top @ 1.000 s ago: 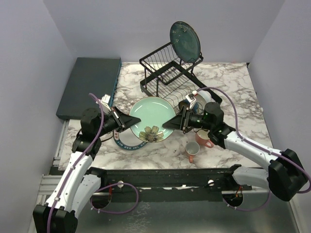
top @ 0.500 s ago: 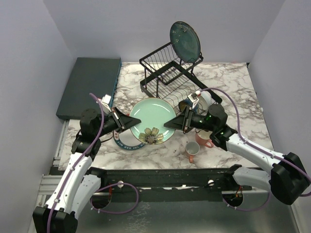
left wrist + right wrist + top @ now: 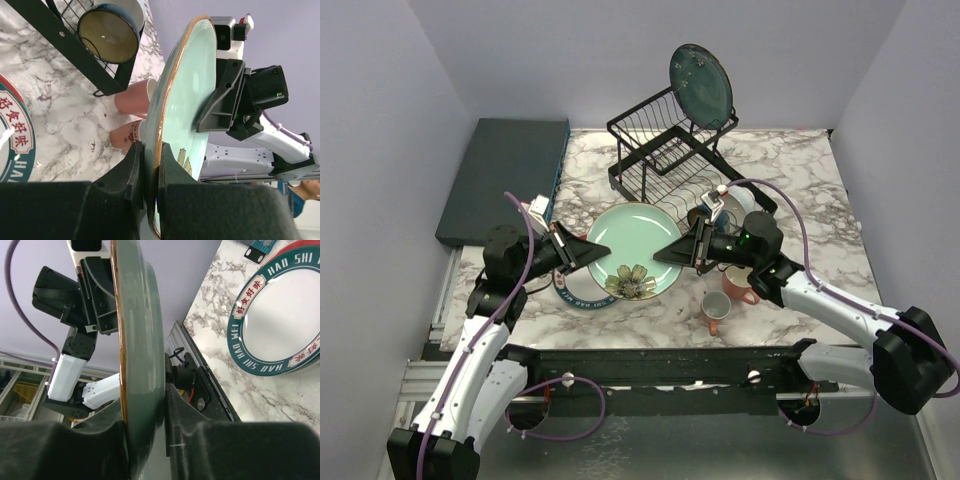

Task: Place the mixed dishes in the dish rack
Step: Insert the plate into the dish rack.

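1. The pale green plate (image 3: 635, 245) hangs in the air between the two arms. It is on the near side of the dish rack (image 3: 665, 150), tilted, with its flowered edge nearest and lowest.
2. The left gripper (image 3: 592, 247) pinches the plate's left rim. Its jaws are narrow, and the left wrist view shows the rim wedged tight between them.
3. The change is on the other side. Over the last second the right gripper (image 3: 670, 255) has drawn its jaws in from a wider gape onto the right rim. The right wrist view shows the rim filling the gap, with a finger against each face.
4. The plate itself has hardly shifted in that time, so this looks like a handover, not a carry.
5. For the task, this likely means the plate is passing to the arm closer to the rack. The left jaws would need to let go before the plate can travel to the far right.
6. One dark teal plate (image 3: 701, 85) stands on the rack's top tier, and a dark bowl (image 3: 700, 215) sits at its base.
7. A lettered plate (image 3: 575, 290) lies on the table partly under the held one. Two pink mugs (image 3: 715, 312) wait near the right arm, so most of the loading remains.
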`<state>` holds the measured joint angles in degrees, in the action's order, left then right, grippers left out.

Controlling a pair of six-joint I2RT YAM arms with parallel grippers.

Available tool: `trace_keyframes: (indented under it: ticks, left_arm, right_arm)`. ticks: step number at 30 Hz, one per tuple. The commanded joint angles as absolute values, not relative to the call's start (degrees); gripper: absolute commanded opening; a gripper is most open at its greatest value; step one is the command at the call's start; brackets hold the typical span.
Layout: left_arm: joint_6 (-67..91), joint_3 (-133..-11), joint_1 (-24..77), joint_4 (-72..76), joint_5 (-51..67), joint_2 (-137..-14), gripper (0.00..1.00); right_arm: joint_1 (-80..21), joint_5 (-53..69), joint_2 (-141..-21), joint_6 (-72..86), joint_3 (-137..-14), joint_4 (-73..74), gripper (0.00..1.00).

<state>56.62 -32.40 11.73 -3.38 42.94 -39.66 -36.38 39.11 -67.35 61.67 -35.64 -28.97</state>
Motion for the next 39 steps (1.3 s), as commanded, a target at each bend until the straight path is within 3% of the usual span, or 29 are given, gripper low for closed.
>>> trace_keyframes:
  ticks: [1, 6, 9, 15, 27, 39]
  left_arm:
    - [54.76, -34.74, 11.78, -2.22, 45.61, -38.07, 0.00]
    - [53.30, -34.89, 11.78, -4.37, 44.71, -37.71, 0.00]
    - [52.32, -34.97, 11.86, -6.06, 43.71, -37.92, 0.05]
    - [49.56, -35.85, 11.78, -9.86, 41.49, -38.23, 0.37]
    - [43.37, -40.54, 11.80, -19.01, 36.30, -39.28, 0.81]
    - [33.46, -50.09, 11.81, -30.94, 28.06, -42.56, 0.99]
  right_arm:
    - [-37.34, 39.21, -67.84, 61.80, -39.02, -31.35, 0.22]
    - [-37.49, 38.29, -67.81, 61.27, -38.78, -30.69, 0.00]
    - [-37.49, 37.44, -67.58, 60.58, -38.96, -29.48, 0.00]
    - [-37.53, 33.59, -65.58, 56.37, -40.93, -22.64, 0.00]
    - [-37.51, 23.77, -62.50, 45.69, -49.18, -7.26, 0.00]
    - [-37.48, 9.93, -63.08, 32.22, -64.74, 10.73, 0.00]
